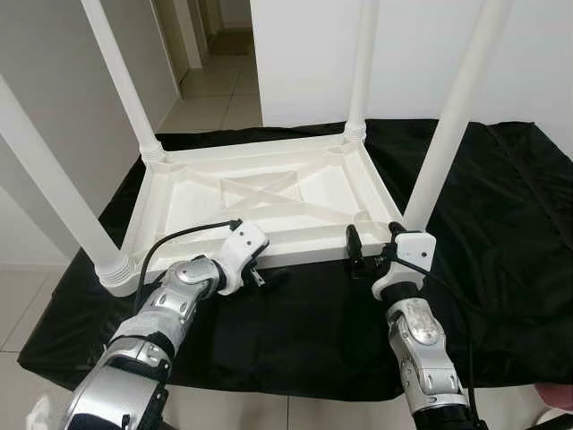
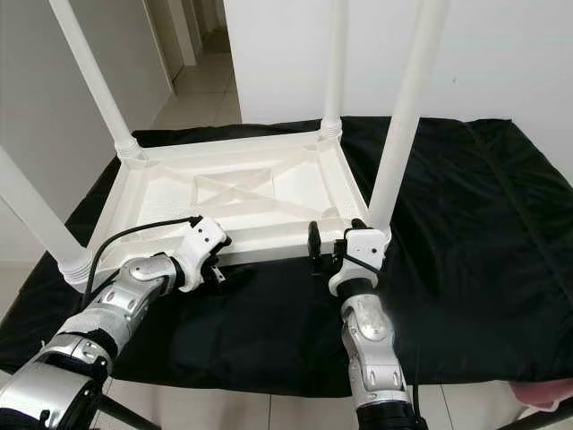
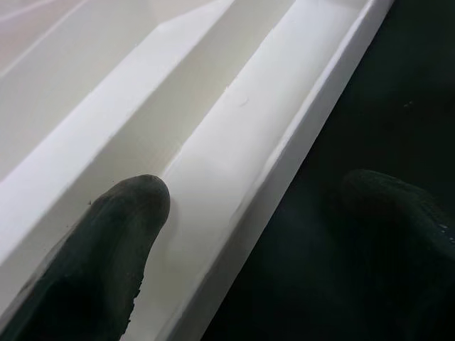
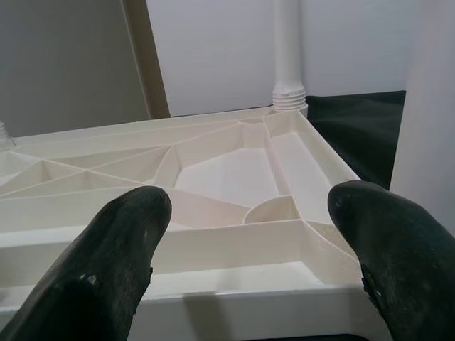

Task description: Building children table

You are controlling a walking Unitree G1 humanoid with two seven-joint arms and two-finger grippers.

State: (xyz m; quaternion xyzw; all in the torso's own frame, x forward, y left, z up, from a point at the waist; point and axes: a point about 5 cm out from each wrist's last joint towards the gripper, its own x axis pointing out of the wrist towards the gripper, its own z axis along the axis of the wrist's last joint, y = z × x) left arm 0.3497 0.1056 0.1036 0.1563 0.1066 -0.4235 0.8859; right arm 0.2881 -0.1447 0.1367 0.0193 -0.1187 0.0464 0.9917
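Note:
A white plastic children's table (image 1: 269,152) lies upside down on a black cloth (image 1: 501,206), with its four legs standing up; the near right leg (image 1: 457,107) rises beside my right gripper. My left gripper (image 1: 266,271) is open at the table's near rim (image 3: 284,142), one finger (image 3: 106,249) inside the rim and the other (image 3: 398,227) outside over the cloth. My right gripper (image 1: 373,242) is open just in front of the near rim close to the right corner, its fingers pointing up and across the ribbed underside (image 4: 227,170).
The cloth covers a low platform whose front edge (image 1: 295,394) lies right below my arms. A white wall stands behind the table and a tiled hallway (image 1: 224,54) opens at the back left. Something pink (image 2: 546,394) shows at the lower right.

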